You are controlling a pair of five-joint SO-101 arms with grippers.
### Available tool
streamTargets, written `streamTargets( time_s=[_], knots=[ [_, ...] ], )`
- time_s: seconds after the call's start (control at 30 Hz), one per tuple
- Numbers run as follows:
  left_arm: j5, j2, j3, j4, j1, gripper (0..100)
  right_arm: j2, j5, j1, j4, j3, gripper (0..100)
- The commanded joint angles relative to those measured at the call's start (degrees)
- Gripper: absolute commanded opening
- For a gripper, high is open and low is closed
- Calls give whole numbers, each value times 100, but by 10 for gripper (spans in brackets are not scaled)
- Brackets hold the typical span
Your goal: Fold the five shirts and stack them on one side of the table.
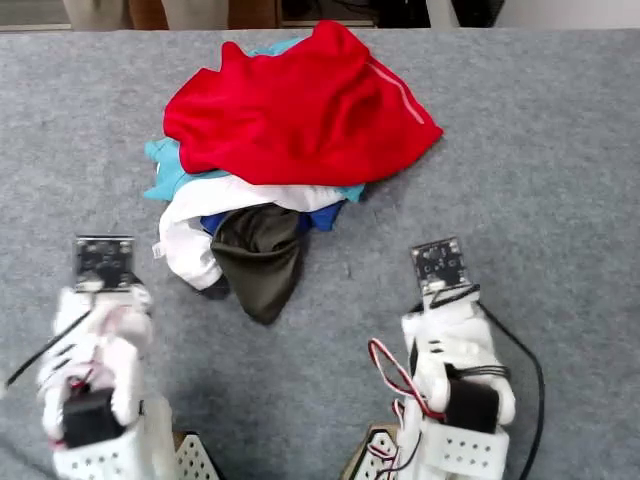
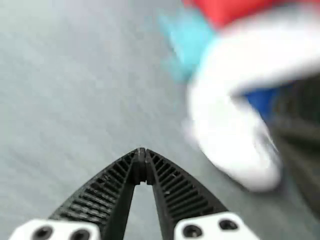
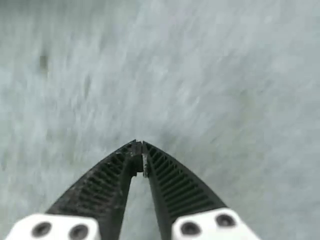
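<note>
Several shirts lie heaped at the table's far middle. A red shirt (image 1: 300, 105) covers the top, with a teal shirt (image 1: 170, 170) under its left side. Below come a white shirt (image 1: 195, 225), a bit of blue shirt (image 1: 322, 215) and a dark olive shirt (image 1: 262, 255) nearest the arms. My left gripper (image 2: 141, 156) is shut and holds nothing, over bare cloth just left of the white shirt (image 2: 235, 125). My right gripper (image 3: 138, 147) is shut and holds nothing, above the grey surface right of the pile. In the high view the left arm (image 1: 95, 340) and right arm (image 1: 450, 350) sit at the near edge.
A grey felt-like cover (image 1: 540, 180) spans the whole table, with open room left and right of the pile. Cables (image 1: 385, 365) trail beside the right arm's base.
</note>
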Motion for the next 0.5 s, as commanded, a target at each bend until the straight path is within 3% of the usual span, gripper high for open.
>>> streamTargets(
  time_s=[0.0,0.13,0.27,0.37,0.47],
  knots=[
    [-501,-40,-1178,-624,-536,18,-611,-26,48,-1240,-1200,3],
    [-571,4,-1820,-1319,-1125,18,-541,-9,48,-2514,-2114,4],
    [-105,22,-2488,-1829,-1653,18,-31,0,48,-2400,-3196,3],
    [299,189,-3349,-1301,-1987,18,1042,-53,13,-1881,-4409,2],
    [510,954,-4185,-220,-1776,18,2545,-316,13,-1389,-5912,2]
  ],
)
